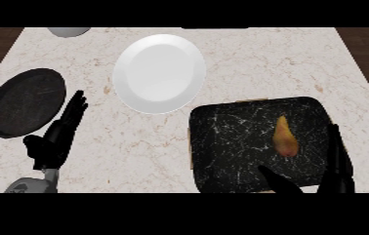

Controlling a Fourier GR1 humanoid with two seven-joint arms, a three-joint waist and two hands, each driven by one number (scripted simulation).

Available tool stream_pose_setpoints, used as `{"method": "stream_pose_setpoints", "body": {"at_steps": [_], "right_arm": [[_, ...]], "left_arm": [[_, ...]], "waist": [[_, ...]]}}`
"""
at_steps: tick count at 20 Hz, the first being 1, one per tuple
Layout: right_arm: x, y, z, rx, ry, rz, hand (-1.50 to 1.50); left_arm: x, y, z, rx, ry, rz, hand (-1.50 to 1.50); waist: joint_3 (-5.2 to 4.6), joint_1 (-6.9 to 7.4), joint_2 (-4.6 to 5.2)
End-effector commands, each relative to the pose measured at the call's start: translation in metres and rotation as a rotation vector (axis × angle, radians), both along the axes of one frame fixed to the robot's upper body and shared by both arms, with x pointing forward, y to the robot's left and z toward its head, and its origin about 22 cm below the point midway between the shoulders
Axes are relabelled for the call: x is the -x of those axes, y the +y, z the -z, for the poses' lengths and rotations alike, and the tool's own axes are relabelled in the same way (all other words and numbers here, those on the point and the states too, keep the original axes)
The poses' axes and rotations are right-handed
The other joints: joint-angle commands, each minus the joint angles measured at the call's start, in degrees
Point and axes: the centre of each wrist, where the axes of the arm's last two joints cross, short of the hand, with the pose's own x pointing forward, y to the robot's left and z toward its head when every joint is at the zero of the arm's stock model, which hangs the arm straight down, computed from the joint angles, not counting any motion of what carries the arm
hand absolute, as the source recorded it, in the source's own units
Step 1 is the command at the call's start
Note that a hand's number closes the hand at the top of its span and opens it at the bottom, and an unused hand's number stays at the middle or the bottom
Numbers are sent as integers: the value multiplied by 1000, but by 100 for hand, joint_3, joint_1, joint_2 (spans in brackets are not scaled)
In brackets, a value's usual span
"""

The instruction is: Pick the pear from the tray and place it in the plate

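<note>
While the pear (285, 136) lay untouched on the tray (223, 146), nothing was done yet.
Right robot hand (337, 173) stood spread at its 5 o'clock; the plate (160, 73), at 11 o'clock, was bare; left robot hand (57, 139) rested open.

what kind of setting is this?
Likely a kitchen counter: a marbled stone top carrying a white plate, a dark tray with a pear, and a dark round pan at the left.
</note>
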Motion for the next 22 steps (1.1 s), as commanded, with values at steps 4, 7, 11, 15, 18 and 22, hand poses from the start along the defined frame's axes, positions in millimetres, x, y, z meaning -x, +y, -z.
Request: {"method": "stream_pose_setpoints", "body": {"at_steps": [4,7,11,15,18,22], "right_arm": [[-3,12,-56,13,250,21,-150],[0,16,-65,-16,327,37,-150],[-14,16,-65,-10,395,47,-150],[-12,4,-71,36,510,71,-150],[-18,-4,-65,15,527,55,-150],[-23,9,-45,4,538,28,-150]], "left_arm": [[0,7,0,4,-10,15,0],[-5,4,-10,18,-4,11,0],[-10,13,6,11,-5,12,0],[-3,15,-5,7,0,14,0],[1,-8,-5,16,-2,-13,0],[-14,-2,-2,2,-14,4,0]], "waist": [[18,80,5],[26,64,-3],[28,47,3],[28,56,-4],[31,59,-9],[31,43,-5]]}}
